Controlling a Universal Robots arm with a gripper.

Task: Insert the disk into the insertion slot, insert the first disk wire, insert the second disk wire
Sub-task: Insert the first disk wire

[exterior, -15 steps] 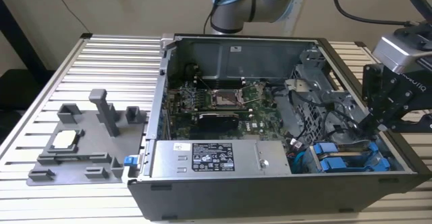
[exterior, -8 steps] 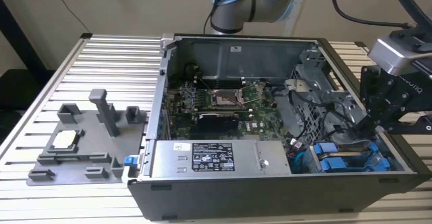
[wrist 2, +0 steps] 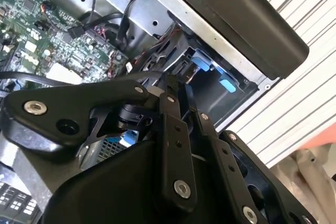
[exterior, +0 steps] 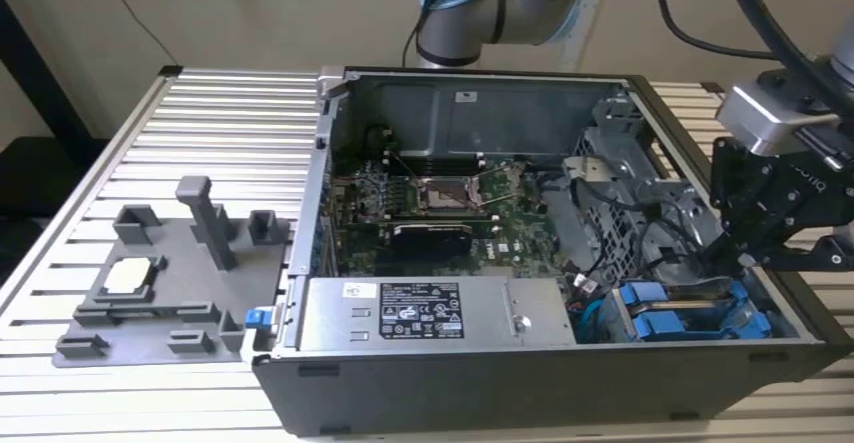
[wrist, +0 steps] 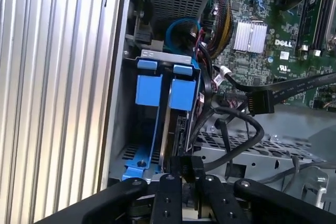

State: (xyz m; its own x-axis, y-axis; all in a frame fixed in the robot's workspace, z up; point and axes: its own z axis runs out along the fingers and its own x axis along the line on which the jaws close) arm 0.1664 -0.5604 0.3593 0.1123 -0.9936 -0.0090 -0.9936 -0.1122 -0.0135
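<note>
End effector (wrist: 187, 181) pinches black connector (wrist: 192, 165) by seated disk (wrist: 181, 98); black cables (wrist: 252, 127) crowd close

The bench (exterior: 200, 113) is made of long ribbed slats of pale metal, laid side by side with narrow dark grooves between them. In the first wrist view the slats (wrist: 52, 87) shine softly. Behind the bench stands a plain beige wall (exterior: 267, 13), and a thin black cable (exterior: 131, 13) hangs before it. At the exterior view's left a dark post (exterior: 34, 73) leans, with perhaps dark floor below. The light is even, without hard shadows.
</note>
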